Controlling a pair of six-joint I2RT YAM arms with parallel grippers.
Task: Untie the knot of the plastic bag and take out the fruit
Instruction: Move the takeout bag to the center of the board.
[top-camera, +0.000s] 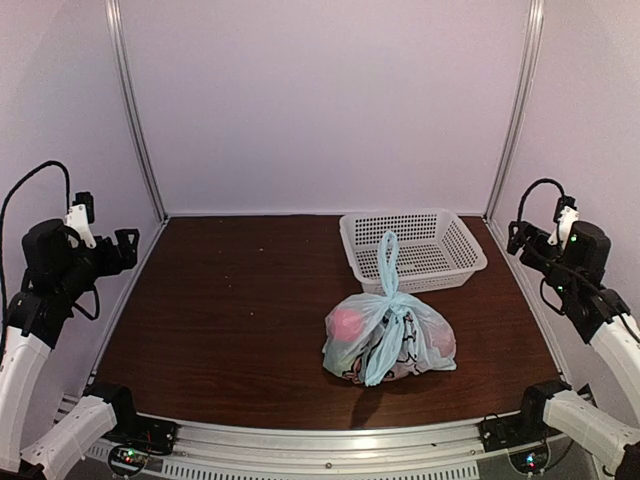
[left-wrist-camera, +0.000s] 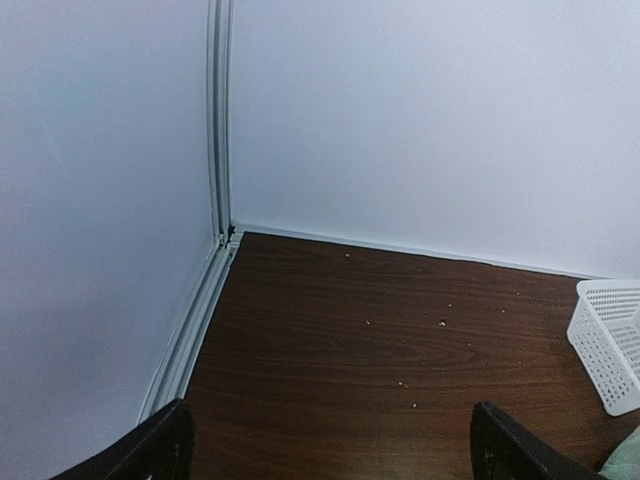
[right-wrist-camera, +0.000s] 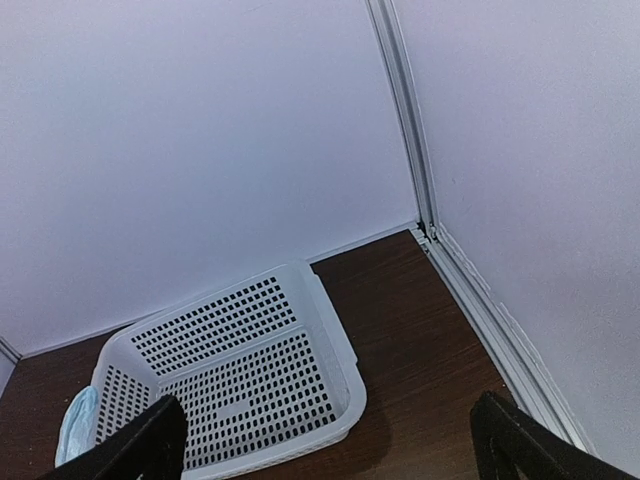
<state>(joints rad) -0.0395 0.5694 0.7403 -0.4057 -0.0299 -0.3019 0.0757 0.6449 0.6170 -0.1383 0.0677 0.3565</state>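
**Top external view: knot not yet undone, both tools idle at the sides**

The left tool (top-camera: 127, 243) and the right tool (top-camera: 516, 236) hang raised at opposite side edges of the worktop (top-camera: 220, 320). Each has its jaws spread wide with nothing between them. Each wrist view shows dark fingertips at the bottom corners, framing wood and wall. The right wrist view also takes in the white basket (top-camera: 440, 272).

The plastic bag (top-camera: 390, 345) sits well apart from both tools, between them and somewhat nearer the right one. It rests toward the front of the worktop, just in front of the basket. The knot (top-camera: 392, 296) cinches the bag above its bulge, and one handle loop rises in front of the basket's near wall. Whether the loop touches the wall cannot be told.

The fruit (top-camera: 347, 325) is inside the bag, with a pink-red shape showing through the film on the left. The other pieces are too blurred to name.

By the look of it, none of the task is done. Untying the knot and taking out the fruit both remain.
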